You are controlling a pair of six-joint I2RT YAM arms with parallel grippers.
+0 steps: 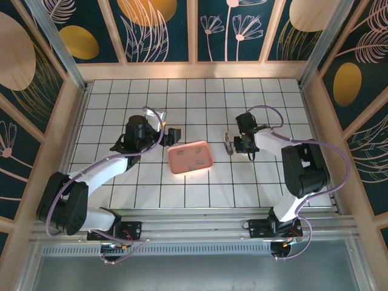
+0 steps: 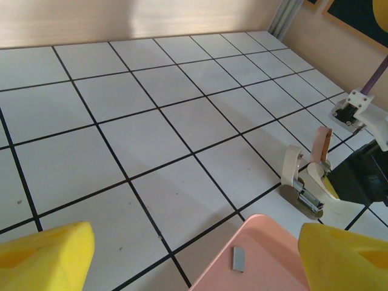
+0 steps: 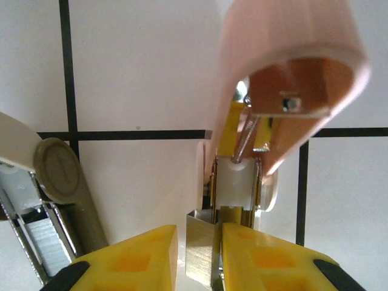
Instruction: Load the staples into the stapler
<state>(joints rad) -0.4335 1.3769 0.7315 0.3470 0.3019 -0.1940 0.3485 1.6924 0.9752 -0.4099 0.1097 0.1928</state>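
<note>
**Right side.** From the top view, your right gripper [image 1: 237, 144] is sitting right against the pink stapler. The beige stapler is lying on the white tiled floor [image 1: 115, 97] just to the right of the pink tray [image 1: 172, 159], near it but not touching.

In the right wrist view, your right gripper [image 3: 199, 245] has a strip of staples between its fingertips, at the pink stapler's bright metal channel [image 3: 197, 227]. The yellow fingertips [image 3: 133, 260] are standing close together with only that strip of metal between them. The pink cover [image 3: 285, 73] is tilting up off the body, exposing a spring [image 3: 245, 136] and a white block under it. At lower left a beige arm [image 3: 57, 167] with a round disc and a metal rail is lying across the tile. A row of staples is seated in that rail.

**Left side.** Your left gripper [image 1: 174, 133] is hovering just past the tray's far-left corner, its claw spread wide and gripping nothing. In the left wrist view, your left gripper [image 2: 195, 242] is showing its yellow fingertips [image 2: 48, 254] far apart at the two lower corners, with a corner of the tray [image 2: 273, 239] lying between them.

**Staples.** The other staples [image 1: 193, 162] are lying as small dark strips inside the tray, apart from one another. The left wrist view is showing one of them [image 2: 239, 258] flat near the tray's corner.

**Staplers, left wrist view.** Two staplers are standing hinged open beyond the tray. Their beige and pink arms are pointing upward and their bases are resting on the floor, with the black right gripper against the pink one's right side.
</note>
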